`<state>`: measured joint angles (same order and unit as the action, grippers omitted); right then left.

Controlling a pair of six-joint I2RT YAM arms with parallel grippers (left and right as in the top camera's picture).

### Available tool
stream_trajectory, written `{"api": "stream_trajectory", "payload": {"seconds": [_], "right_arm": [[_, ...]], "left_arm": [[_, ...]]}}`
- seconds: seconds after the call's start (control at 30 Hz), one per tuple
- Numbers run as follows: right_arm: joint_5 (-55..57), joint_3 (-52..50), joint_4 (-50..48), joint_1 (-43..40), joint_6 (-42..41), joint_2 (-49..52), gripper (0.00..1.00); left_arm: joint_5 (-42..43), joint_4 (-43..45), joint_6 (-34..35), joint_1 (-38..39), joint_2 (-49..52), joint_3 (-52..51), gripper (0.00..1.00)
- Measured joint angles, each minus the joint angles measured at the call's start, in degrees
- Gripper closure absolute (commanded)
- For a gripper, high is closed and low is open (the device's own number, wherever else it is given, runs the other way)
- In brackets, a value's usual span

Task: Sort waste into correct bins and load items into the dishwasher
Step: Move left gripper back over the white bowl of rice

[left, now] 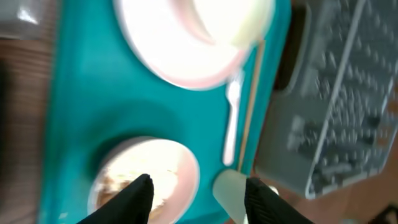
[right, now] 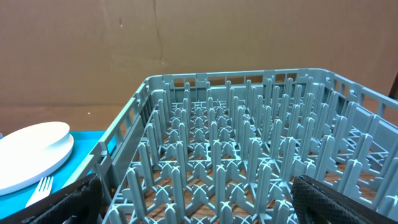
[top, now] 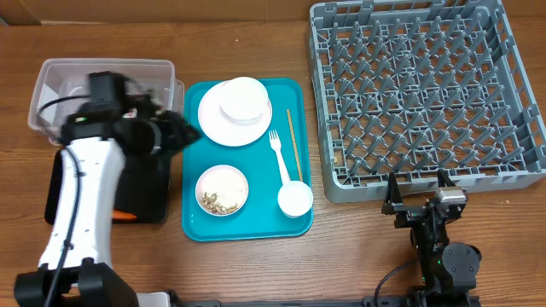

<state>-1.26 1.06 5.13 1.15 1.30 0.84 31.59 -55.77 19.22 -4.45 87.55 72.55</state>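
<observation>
On the brown wooden table (top: pixel 256 273), found the left claw (left: pixel 199 190) hanging over the left edge of the teal tray (top: pixel 192 223), jaws partly spread and grasping nothing. Placed the bowl of rice scraps (top: pixel 222 189) just to the near right of that claw in the overhead view. In the left wrist view, saw its rim under one finger (left: pixel 134 199) and the small cup (top: pixel 295 199) beside the other.

Judged the scraps bowl the likeliest target, reached by a short drop toward the near side, with the left arm far nearer to it than the right. Noted the fork (top: pixel 278 153) and chopsticks (top: pixel 293 141) lying side by side along the tray's right side, long axes running near to far. Saw the plate (top: pixel 209 124) with a second bowl (top: pixel 243 98) on it at the tray's far end.

Found the right claw (top: pixel 418 194) spread wide and empty, parked at the near edge of the dish rack (top: pixel 426 94), well apart from the tray.

Could make out little in the left wrist view for blur. Lost most of the clear tub (top: pixel 51 81) and black tray (top: pixel 145 192) behind the left arm. Could not tell their contents beyond an orange bit (top: pixel 124 215) at the black tray's near edge.
</observation>
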Motion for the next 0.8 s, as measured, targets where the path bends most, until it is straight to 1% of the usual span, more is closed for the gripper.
{"api": "stream_trajectory", "payload": {"seconds": [0.03,0.1,0.23,0.37,0.4,0.47,0.5,0.53,0.57,0.77,0.8], "right_arm": [[0.0,0.0,0.02,0.0,0.0,0.0,0.0],[0.0,0.0,0.02,0.0,0.0,0.0,0.0],[0.0,0.0,-0.02,0.0,0.02,0.0,0.0],[0.0,0.0,0.02,0.0,0.02,0.0,0.0],[0.0,0.0,0.04,0.0,0.0,0.0,0.0],[0.02,0.0,0.0,0.0,0.02,0.0,0.0],[0.0,0.0,0.04,0.0,0.02,0.0,0.0],[-0.02,0.0,0.0,0.0,0.0,0.0,0.0],[0.0,0.0,0.0,0.0,0.02,0.0,0.0],[0.0,0.0,0.02,0.0,0.0,0.0,0.0],[-0.02,0.0,0.0,0.0,0.0,0.0,0.0]], "left_arm": [[0.24,0.33,-0.17,2.08,0.0,0.0,0.37],[0.7,1.68,-0.74,5.7,0.0,0.0,0.0],[0.94,3.26,-1.07,11.89,0.0,0.04,0.0],[0.79,4.98,-1.31,16.28,0.0,0.04,0.0],[0.76,5.29,-1.4,17.18,0.0,0.04,0.01],[0.39,5.88,-1.31,18.91,0.0,0.04,0.21],[-0.15,5.95,-1.31,19.65,0.0,0.04,0.36],[-0.92,6.03,-1.31,20.35,0.0,0.04,0.42],[-2.16,6.01,-1.33,21.16,0.0,0.04,0.46],[-13.35,4.07,1.46,26.99,0.0,0.04,0.5],[-15.43,3.89,2.03,28.13,0.0,0.04,0.53]]}}
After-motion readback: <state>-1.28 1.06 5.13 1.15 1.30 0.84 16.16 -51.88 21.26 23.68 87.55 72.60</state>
